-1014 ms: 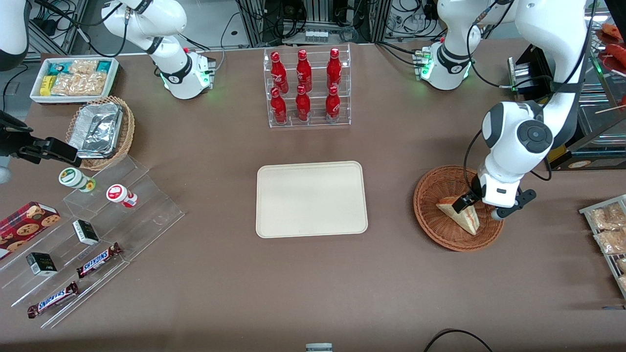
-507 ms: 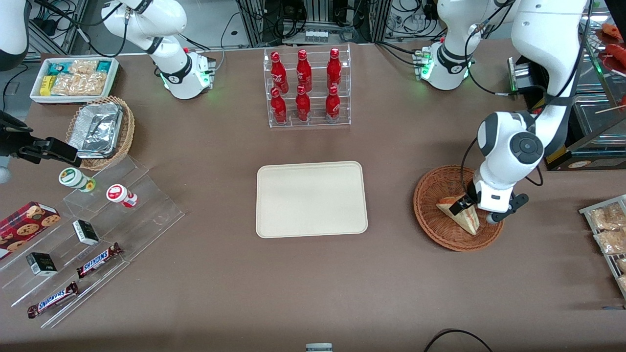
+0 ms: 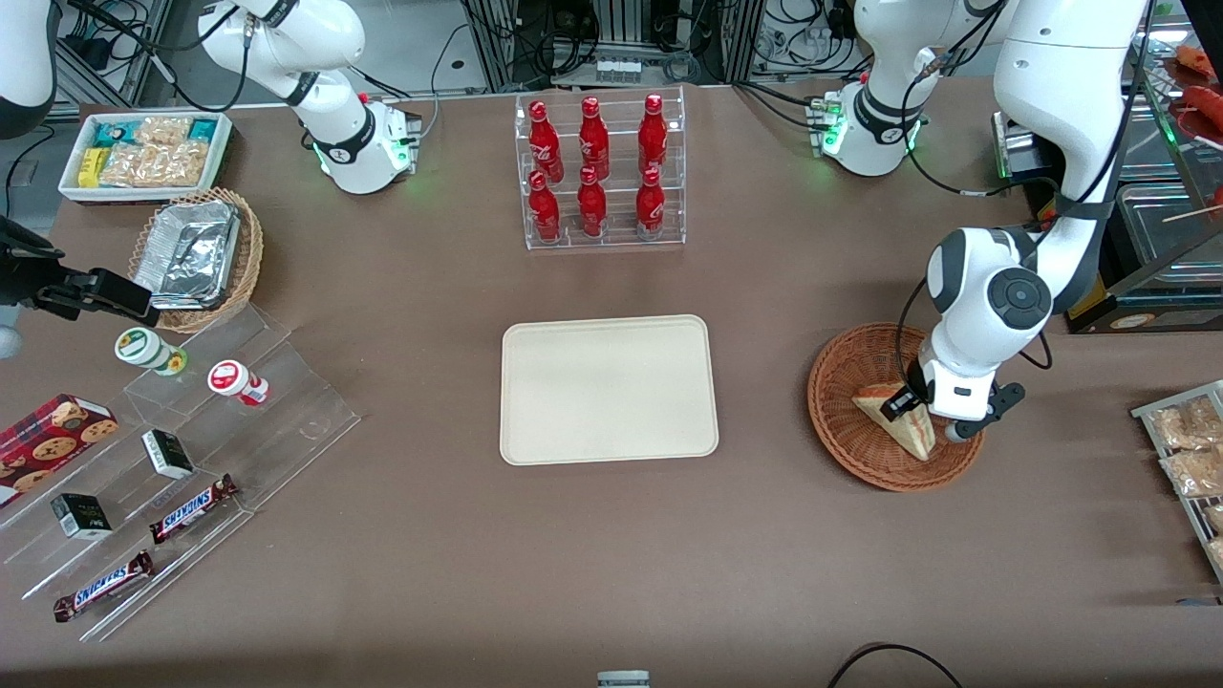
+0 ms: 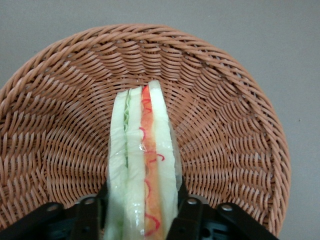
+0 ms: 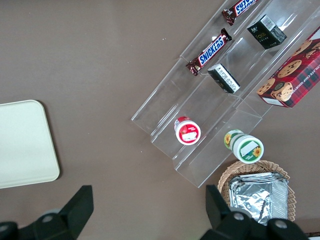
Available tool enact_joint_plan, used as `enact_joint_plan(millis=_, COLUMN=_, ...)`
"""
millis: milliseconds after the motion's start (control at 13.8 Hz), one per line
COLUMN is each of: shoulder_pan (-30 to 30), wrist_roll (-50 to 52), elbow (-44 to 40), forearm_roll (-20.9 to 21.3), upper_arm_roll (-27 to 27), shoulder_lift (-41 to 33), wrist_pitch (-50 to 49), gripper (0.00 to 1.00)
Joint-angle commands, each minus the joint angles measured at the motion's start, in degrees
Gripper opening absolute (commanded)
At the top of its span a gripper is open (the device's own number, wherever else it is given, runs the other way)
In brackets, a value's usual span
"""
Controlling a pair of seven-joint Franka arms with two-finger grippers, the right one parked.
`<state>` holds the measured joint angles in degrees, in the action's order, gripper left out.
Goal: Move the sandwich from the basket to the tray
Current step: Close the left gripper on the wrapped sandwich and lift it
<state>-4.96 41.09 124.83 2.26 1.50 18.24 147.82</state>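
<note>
Your left gripper [image 4: 142,205] straddles the sandwich [image 4: 142,170] in the basket [image 4: 60,125], fingers flanking it, grip unconfirmed; wedge's long axis runs ten-to-four between them; tray [image 3: 609,389] lies toward nine.

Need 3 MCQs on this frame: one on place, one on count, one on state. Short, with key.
1. Where is the sandwich?
A. in the basket
B. on the tray
C. on the bare table

2. How many red bottles stand in the clear rack?
A. four
B. six
C. eight

3. What is the gripper doing?
A. hanging open over the tray
B. down in the basket, a finger on each side of the sandwich
C. holding a bottle

Key:
1 A: the wedge lies on the wicker, and the tray holds nothing.
2 B: two rows of three.
3 B: the wrist view shows the fingers flanking the sandwich, though whether they already press it is unclear.
</note>
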Motion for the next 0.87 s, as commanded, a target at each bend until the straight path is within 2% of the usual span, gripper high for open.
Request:
enact_joint_plan(millis=0, shoulder_pan=0.03, wrist_roll=0.4, elbow=-1.68, forearm_roll=-0.41, upper_arm_roll=0.08, shoulder_lift=-2.59, wrist_pitch=-4.35, gripper=0.0)
enact_joint_plan(millis=435, shoulder_pan=-2.24, wrist_roll=0.04, elbow=-14.58, forearm_roll=0.47, upper_arm_roll=1.48, shoulder_lift=-5.5, wrist_pitch=-25.97, gripper=0.0)
enact_joint_plan(millis=580, shoulder_pan=-5.48, wrist_roll=-0.3, elbow=-19.42, forearm_roll=0.47, upper_arm_roll=1.66, shoulder_lift=-4.18, wrist_pitch=-29.68, gripper=0.0)
enact_joint_plan(millis=797, shoulder_pan=-11.46, wrist_roll=-1.27, elbow=-24.71, forearm_roll=0.29, upper_arm_roll=1.92, shoulder_lift=-0.76, wrist_pitch=-29.96, gripper=0.0)
